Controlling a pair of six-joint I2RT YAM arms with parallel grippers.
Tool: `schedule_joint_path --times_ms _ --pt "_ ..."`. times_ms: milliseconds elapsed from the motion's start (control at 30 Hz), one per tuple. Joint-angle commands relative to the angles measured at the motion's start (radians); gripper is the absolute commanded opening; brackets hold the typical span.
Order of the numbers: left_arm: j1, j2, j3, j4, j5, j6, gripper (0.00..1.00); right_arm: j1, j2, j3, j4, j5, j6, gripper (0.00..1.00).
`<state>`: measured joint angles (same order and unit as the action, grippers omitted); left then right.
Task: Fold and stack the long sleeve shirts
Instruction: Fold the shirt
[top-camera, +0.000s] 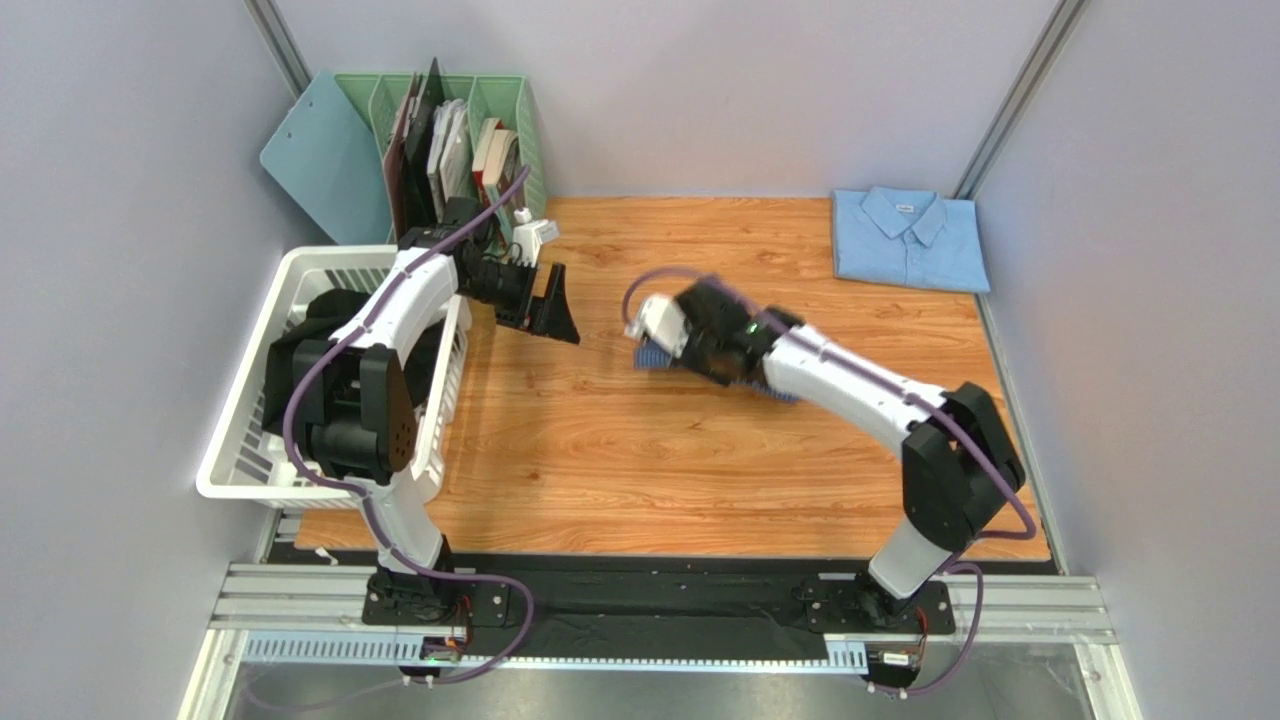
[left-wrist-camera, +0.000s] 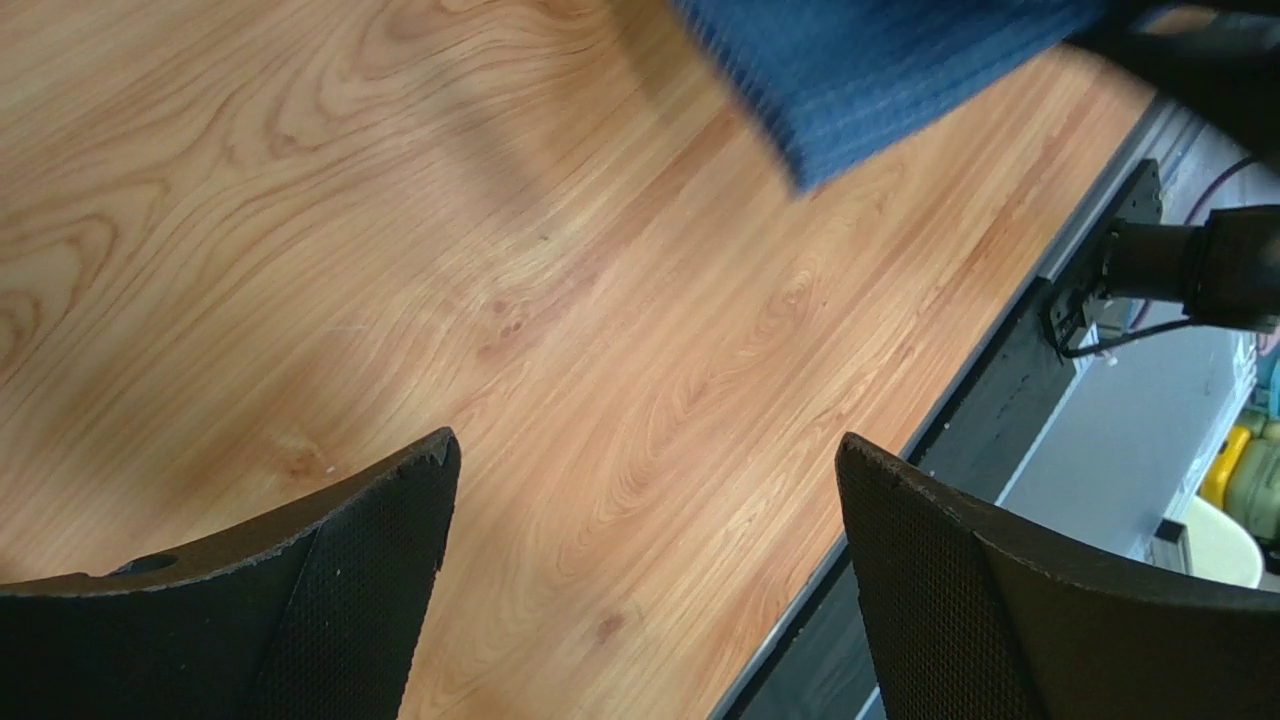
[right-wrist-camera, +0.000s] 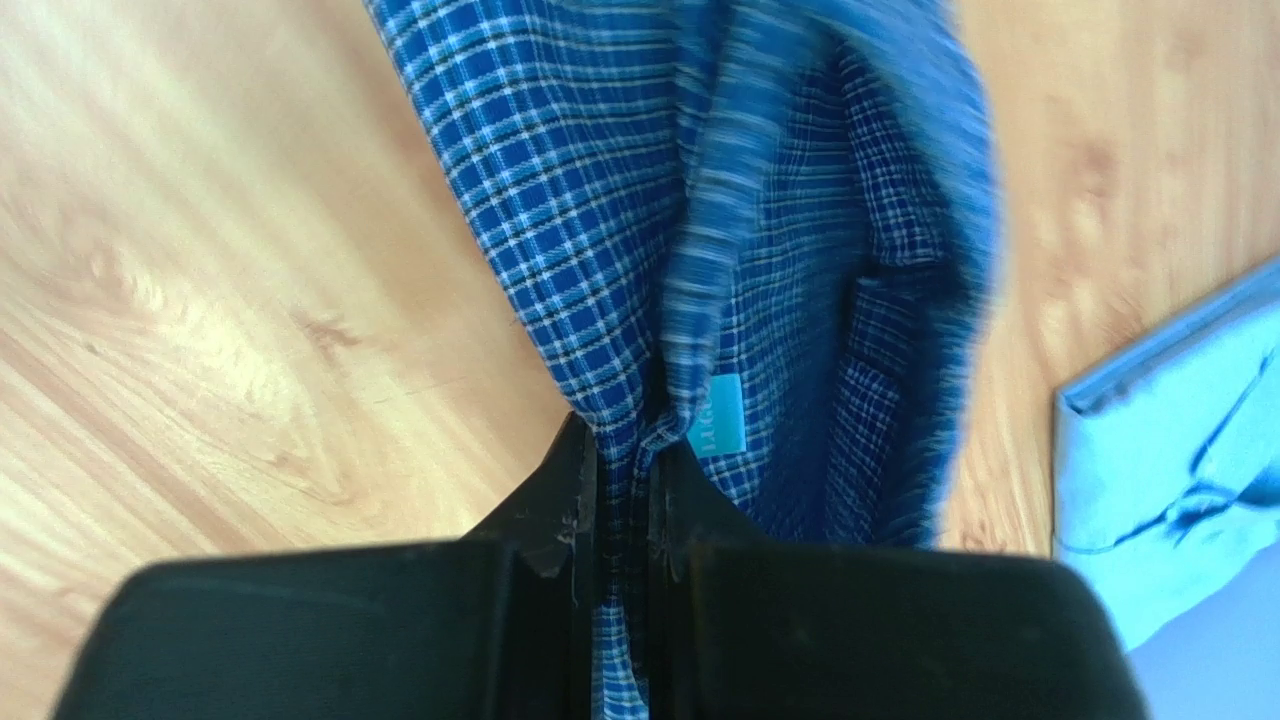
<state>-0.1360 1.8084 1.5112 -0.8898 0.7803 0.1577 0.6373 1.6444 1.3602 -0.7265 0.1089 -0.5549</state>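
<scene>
The table (top-camera: 601, 450) is light wood-grain board, smooth with a soft sheen. The checked shirt (right-wrist-camera: 571, 180) is thin woven cloth, matt, with its fine weave showing. The pale blue shirt (top-camera: 909, 237) is plain, smooth, matt cloth. The basket (top-camera: 248, 405) is white plastic lattice, faintly glossy. The left gripper (left-wrist-camera: 643, 450) has matt black fingers (left-wrist-camera: 361, 600) with finely dimpled inner faces. The right gripper (right-wrist-camera: 619, 443) looks like smooth matt black plastic. The arms (top-camera: 842, 375) wear glossy white plastic shells. The rail (top-camera: 286, 600) is ribbed bare metal
</scene>
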Motion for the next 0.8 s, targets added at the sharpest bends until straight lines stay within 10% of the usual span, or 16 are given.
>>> schedule_joint_path --times_ms 0,167,267,467,767 --pt "0.022 -0.052 -0.019 0.018 -0.007 -0.014 0.99 0.14 -0.014 -0.278 0.378 0.348 -0.097 0.0" --pt "0.022 -0.055 -0.032 0.022 -0.009 -0.012 0.99 0.278 0.025 -0.342 0.421 0.394 -0.03 0.04" --pt "0.024 -0.063 -0.051 0.026 -0.016 -0.021 0.99 0.35 0.006 -0.322 0.345 0.344 0.015 0.49" --pt "0.035 -0.141 -0.17 0.139 0.033 -0.131 0.99 0.404 -0.148 -0.248 0.164 0.028 0.04 0.85" --pt "0.035 -0.205 -0.264 0.216 0.097 -0.181 0.96 -0.083 -0.033 0.0 -0.097 -0.451 -0.034 0.75"
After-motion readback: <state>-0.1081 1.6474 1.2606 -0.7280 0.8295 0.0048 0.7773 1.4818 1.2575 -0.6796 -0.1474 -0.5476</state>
